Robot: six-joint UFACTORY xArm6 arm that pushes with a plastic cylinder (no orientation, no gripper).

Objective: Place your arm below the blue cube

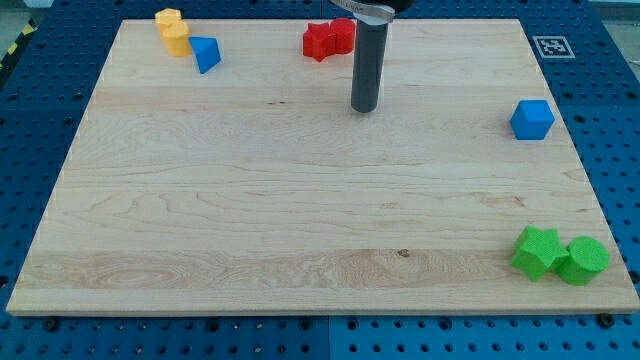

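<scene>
My tip [364, 108] sits well left of the blue cube [532, 119]; seemingly slightly higher.

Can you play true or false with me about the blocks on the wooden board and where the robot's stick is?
1. My tip is touching the blue cube. False: the cube sits far off toward the view's right.
2. The two green blocks sit together near the view's bottom right corner. True.
3. The red block is at the view's bottom. False: it is at the view's top, just left of the rod.
4. A yellow block sits beside a blue triangular block. True.
</scene>
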